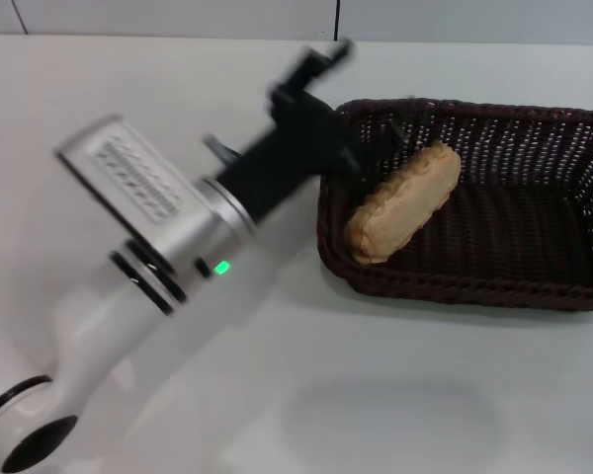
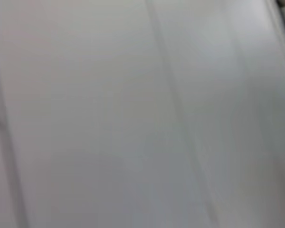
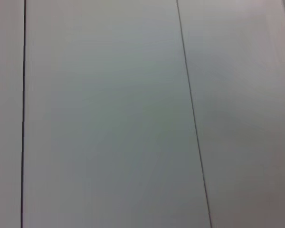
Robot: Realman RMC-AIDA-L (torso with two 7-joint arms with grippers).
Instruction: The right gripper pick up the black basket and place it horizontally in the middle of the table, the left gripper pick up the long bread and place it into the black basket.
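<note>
The long bread (image 1: pixel 405 202) lies aslant inside the black basket (image 1: pixel 573 286) on the table (image 1: pixel 376 395), looking light and squashable (best pinched gently across its middle), while the left gripper (image 1: pixel 321 64) hangs beside the basket's rim, its claw wide apart.
</note>
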